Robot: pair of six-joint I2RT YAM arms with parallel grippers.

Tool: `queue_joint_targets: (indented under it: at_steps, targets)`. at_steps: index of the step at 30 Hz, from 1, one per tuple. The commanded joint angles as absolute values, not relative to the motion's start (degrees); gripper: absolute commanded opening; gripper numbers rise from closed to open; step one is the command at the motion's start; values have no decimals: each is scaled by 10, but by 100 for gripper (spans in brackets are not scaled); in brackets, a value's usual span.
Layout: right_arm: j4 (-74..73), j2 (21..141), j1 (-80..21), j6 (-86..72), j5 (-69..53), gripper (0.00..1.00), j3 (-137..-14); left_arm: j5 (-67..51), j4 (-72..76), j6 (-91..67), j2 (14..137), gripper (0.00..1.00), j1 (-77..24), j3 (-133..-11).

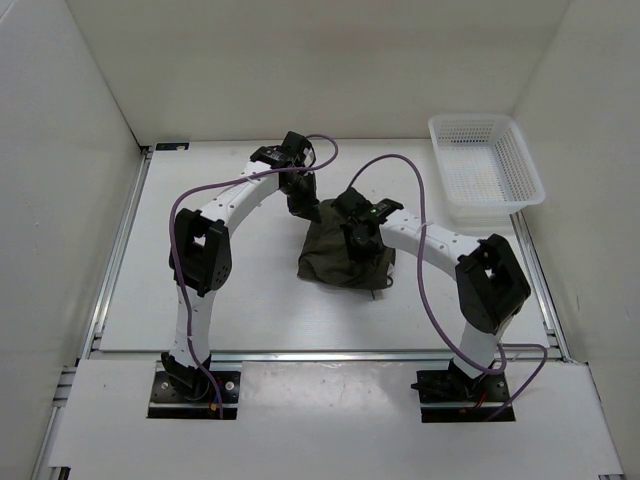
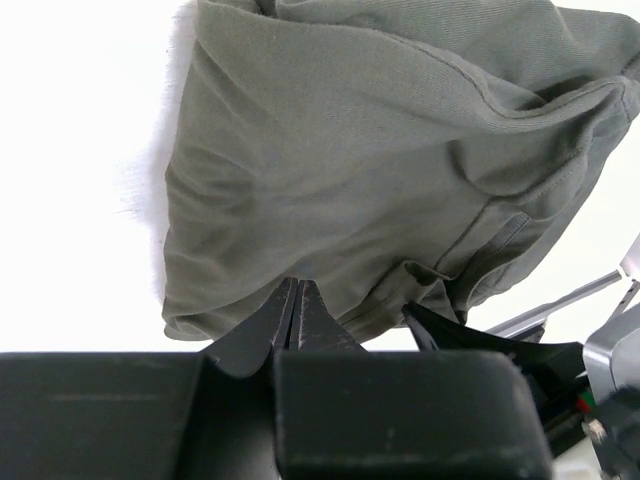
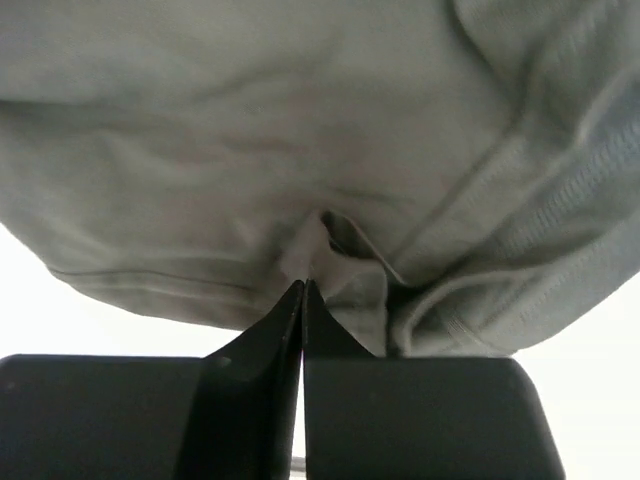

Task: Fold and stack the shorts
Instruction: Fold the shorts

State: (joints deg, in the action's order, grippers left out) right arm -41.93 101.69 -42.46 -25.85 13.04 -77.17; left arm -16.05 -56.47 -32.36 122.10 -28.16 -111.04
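The dark olive-green shorts [image 1: 345, 258] lie bunched in a heap at the middle of the table. My left gripper [image 1: 303, 207] is at the heap's far left corner, where the cloth rises toward it. In the left wrist view its jaws [image 2: 297, 283] are pressed together, their tips at a hem of the shorts [image 2: 380, 150]. My right gripper [image 1: 358, 238] is over the top of the heap. In the right wrist view its jaws [image 3: 303, 285] are shut, and a small pucker of the shorts [image 3: 250, 150] sits at their tips.
A white mesh basket [image 1: 520, 190] stands at the back right corner of the white table [image 1: 225, 303]. White walls close in the left, right and far sides. Purple cables loop over both arms. The right arm's dark end [image 2: 480, 345] shows close beside the left jaws.
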Motion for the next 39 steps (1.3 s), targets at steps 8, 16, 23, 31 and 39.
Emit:
queue_joint_targets:
  at_steps: [8,16,23,31,39]
  targets:
    - [-420,983,-428,-264,175,46,-754,-155,-562,-318,1216,10,-284,-1106]
    - [-407,1027,-428,-264,175,35,-771,-155,-562,-318,1216,10,-284,-1106]
    - [-402,973,-433,-276,188,0,-754,-155,-562,-318,1216,10,-284,-1100]
    - [-426,841,-464,-350,212,0,-630,-155,-562,-313,1222,10,-284,-1100]
    - [-425,811,-503,-402,225,35,-558,-155,-562,-313,1222,10,-284,-1100]
